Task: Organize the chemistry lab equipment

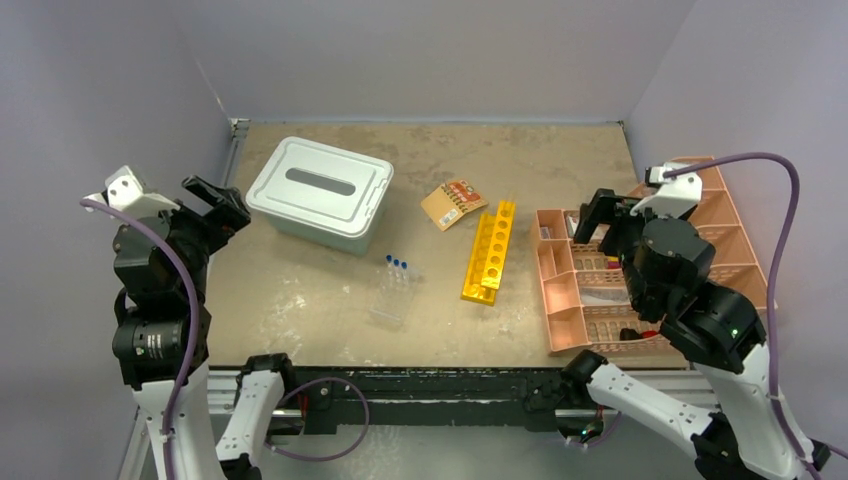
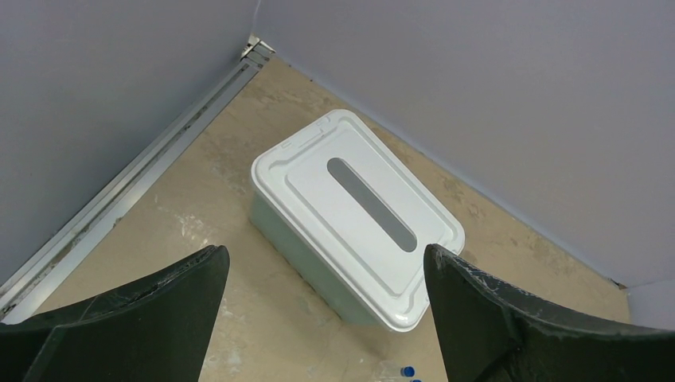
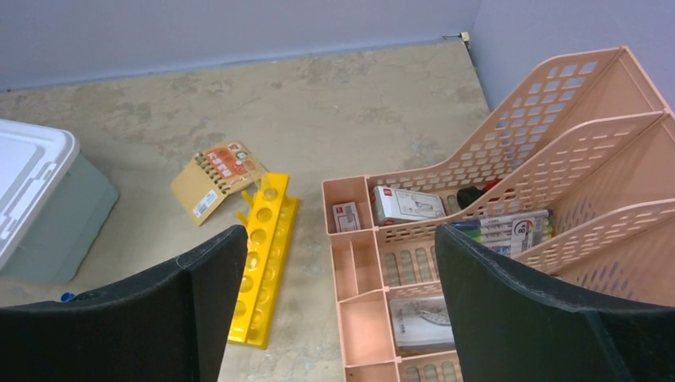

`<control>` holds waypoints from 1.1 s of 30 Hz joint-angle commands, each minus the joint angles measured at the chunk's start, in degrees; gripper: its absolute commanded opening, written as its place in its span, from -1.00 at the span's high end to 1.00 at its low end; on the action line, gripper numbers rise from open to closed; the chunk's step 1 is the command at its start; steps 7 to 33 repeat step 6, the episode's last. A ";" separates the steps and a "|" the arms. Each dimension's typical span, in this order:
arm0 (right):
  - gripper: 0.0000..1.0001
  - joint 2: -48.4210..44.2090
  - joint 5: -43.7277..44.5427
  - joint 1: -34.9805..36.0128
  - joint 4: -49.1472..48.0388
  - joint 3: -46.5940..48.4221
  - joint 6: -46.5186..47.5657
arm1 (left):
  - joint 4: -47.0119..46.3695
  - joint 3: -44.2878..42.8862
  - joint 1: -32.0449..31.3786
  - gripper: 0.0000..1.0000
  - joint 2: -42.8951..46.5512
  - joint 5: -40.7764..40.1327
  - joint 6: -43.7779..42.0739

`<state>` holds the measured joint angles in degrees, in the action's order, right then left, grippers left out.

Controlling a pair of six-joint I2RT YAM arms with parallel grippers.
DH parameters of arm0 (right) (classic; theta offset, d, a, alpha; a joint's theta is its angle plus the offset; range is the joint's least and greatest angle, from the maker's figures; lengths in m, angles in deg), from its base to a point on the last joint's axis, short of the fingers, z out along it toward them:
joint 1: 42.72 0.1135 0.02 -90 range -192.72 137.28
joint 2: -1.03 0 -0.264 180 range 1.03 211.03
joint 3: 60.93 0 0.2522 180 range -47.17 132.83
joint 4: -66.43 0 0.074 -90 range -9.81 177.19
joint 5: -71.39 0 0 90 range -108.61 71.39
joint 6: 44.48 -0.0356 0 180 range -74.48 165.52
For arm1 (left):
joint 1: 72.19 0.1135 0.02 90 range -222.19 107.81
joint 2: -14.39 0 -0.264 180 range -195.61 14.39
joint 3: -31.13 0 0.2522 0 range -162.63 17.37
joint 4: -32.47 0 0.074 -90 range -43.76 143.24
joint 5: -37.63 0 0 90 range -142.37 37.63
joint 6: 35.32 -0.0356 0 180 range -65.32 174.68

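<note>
Little is judged done. The left end effector (image 2: 326,318) and right end effector (image 3: 338,310) are seen wide open and empty. The loose clear tubes, with blue caps (image 1: 397,264), are found just right of the lidded box (image 1: 320,193). The yellow racks (image 1: 488,250) lie farther right, unsorted.

Soft, even light from above fills all three views, leaving only faint shadows at the foot of the white lidded box (image 1: 318,192) on the worktop (image 1: 300,300). Focus is sharp throughout; the black fingers (image 2: 143,318) near both wrist lenses read dark.
</note>
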<state>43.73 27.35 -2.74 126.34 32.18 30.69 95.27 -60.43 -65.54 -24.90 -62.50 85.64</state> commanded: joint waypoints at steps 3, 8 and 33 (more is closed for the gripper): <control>-0.96 -0.04 1.60 -0.18 -3.49 -0.25 1.03 | -0.98 -1.15 -0.24 -0.86 -0.83 -0.89 0.43; -0.98 0.12 1.61 -0.23 -3.50 -0.25 1.05 | -0.86 -1.34 -0.24 -0.86 -1.04 -0.64 0.23; -0.98 0.12 1.61 -0.23 -3.50 -0.25 1.05 | -0.86 -1.34 -0.24 -0.86 -1.04 -0.64 0.23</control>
